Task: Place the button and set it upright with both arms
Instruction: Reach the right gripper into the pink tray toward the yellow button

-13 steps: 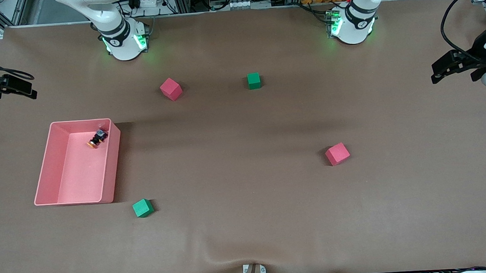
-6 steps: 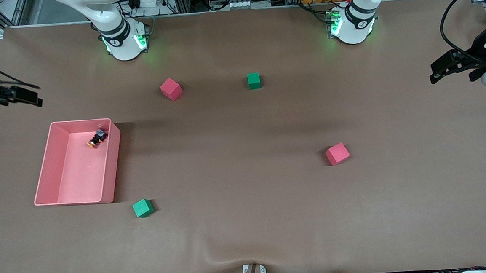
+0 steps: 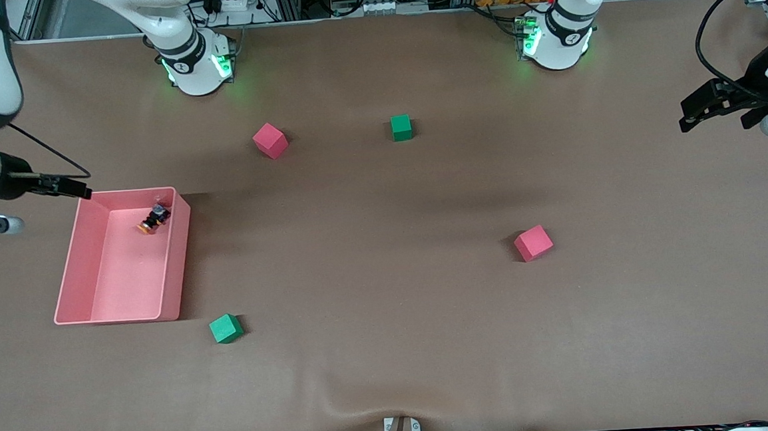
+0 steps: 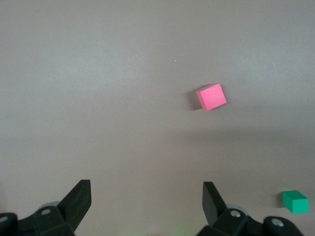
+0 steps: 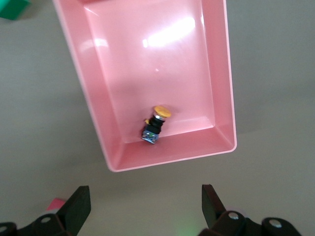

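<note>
Your right gripper [image 5: 142, 206] hangs with its jaws spread wide and nothing between them, up over the table at the right arm's end, just off the corner of the pink tray [image 3: 70, 261]. In the front view you see only a dark finger [image 3: 62, 188] poking out toward the tray's rim; the right wrist view shows both black fingers apart.

Going from the front camera outward: a green cube [image 3: 225, 328] lies nearest, just beside the tray's near corner. Next comes the tray itself, a shallow pink rectangle. A red cube [image 3: 533, 243] lies toward the left arm's end, well apart from the tray.

Inside the tray, at the end farther from the front camera, lies the button [image 3: 153, 218]. The front view shows it as a small dark speck with an orange tip. The right wrist view shows the button [image 5: 156, 124] more clearly: it lies on its side, orange cap at one end and black body at the other, close to the tray's [image 5: 167, 160] end wall.

Farther still are a second red cube [image 3: 269, 140] and a second green cube [image 3: 401, 127], near the arms' bases.

Your left gripper [image 4: 146, 196] waits over bare table at the left arm's end, jaws wide and empty. Its wrist view shows one red cube [image 4: 211, 96] and one green cube [image 4: 295, 201], but no tray and no button.
</note>
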